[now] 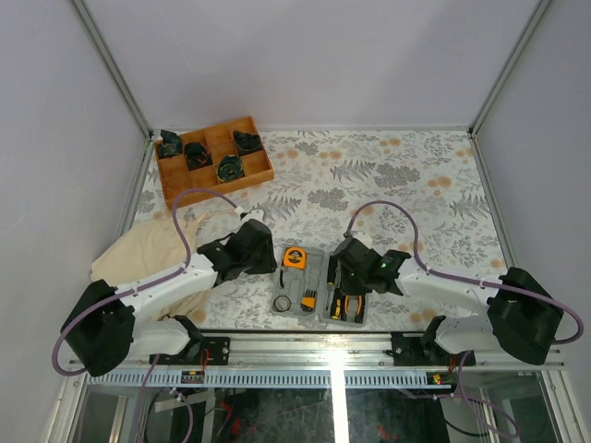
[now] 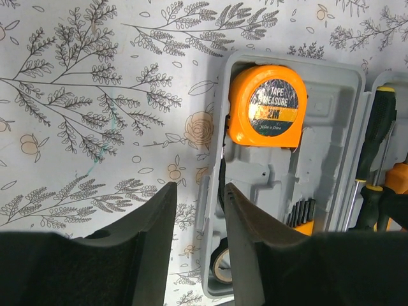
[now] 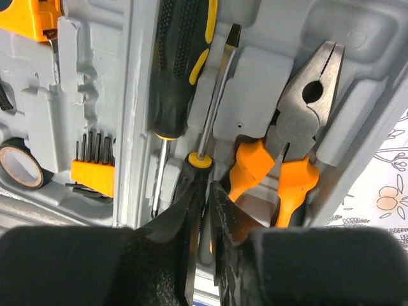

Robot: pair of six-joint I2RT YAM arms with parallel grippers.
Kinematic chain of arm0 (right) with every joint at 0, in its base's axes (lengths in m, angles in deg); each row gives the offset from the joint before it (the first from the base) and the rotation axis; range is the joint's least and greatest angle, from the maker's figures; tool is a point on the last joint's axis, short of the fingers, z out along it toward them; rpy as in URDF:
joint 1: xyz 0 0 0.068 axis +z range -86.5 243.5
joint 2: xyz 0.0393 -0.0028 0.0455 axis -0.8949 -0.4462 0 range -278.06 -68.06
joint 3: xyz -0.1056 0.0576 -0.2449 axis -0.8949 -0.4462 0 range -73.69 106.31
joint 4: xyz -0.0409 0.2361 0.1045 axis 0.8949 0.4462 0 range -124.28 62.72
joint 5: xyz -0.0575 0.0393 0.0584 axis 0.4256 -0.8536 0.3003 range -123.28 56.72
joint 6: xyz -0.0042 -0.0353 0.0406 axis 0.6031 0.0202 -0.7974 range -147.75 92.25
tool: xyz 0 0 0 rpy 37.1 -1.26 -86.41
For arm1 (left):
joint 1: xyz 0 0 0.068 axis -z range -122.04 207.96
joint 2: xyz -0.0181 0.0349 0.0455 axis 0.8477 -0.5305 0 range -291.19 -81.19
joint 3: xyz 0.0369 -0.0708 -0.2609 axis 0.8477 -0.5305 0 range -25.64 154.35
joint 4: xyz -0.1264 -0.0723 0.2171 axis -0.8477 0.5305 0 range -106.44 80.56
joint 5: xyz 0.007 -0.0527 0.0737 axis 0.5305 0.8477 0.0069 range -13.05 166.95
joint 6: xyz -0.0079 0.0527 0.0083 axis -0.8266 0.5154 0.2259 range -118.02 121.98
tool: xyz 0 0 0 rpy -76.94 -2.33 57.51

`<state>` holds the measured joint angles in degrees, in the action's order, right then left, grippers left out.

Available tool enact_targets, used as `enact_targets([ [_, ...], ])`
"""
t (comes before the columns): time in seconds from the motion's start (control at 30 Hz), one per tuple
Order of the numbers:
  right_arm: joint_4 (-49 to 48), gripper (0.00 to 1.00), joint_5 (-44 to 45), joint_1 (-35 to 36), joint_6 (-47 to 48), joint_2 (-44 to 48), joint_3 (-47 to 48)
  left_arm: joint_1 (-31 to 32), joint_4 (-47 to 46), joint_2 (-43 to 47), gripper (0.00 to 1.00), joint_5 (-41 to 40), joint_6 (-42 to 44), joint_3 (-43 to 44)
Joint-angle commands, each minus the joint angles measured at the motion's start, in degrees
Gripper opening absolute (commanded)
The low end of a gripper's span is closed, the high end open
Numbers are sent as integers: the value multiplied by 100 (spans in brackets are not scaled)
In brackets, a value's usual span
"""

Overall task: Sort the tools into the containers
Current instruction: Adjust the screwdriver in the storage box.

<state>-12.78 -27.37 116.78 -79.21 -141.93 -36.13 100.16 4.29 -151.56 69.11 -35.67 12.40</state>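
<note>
Since tape (image 2: 268, 105), pliers (image 3: 299, 127), bits (image 3: 92, 172) and two screwdrivers (image 3: 182, 64) lie in the case (image 3: 255, 76), right gripper (image 3: 204, 194) hovers shut and empty over the screwdriver (image 3: 200, 159) at pliers' nine o'clock; left gripper (image 2: 199, 194) gapes empty.

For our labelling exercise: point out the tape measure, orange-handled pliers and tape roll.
tape measure (image 2: 268, 105), left wrist view, round label.
orange-handled pliers (image 3: 303, 124), right wrist view, steel head.
tape roll (image 3: 32, 172), right wrist view, beige rim.
</note>
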Motion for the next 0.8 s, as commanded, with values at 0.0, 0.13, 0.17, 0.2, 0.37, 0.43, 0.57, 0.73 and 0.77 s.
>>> enact_targets([
  [0.0, 71, 18, 349, 60, -66, -90, 263, -45, -59, 178, 35, 66, 8, -132],
  [0.13, 102, 19, 393, 74, -59, -99, 366, -42, -76, 207, 35, 125, -10, -172],
  [0.17, 115, 20, 412, 82, -57, -82, 388, -44, -86, 220, 35, 139, -14, -174],
  [0.2, 122, 20, 420, 79, -58, -68, 406, -38, -93, 219, 36, 147, -14, -174],
  [0.37, 105, 21, 294, 78, -10, -214, 501, -45, -112, 208, 36, 182, -14, -148],
  [0.43, 92, 21, 242, 99, 11, -338, 531, -39, -122, 197, 36, 198, -14, -148],
  [0.57, 228, 21, 239, 139, -15, -565, 568, -45, -115, 180, 36, 219, 11, -148],
  [0.73, 609, 18, 332, 187, 43, -987, 728, -45, -98, 192, 36, 229, 21, -174],
  [0.77, 675, 16, 334, 198, 65, -1072, 768, -45, -96, 205, 36, 230, 14, -182],
])
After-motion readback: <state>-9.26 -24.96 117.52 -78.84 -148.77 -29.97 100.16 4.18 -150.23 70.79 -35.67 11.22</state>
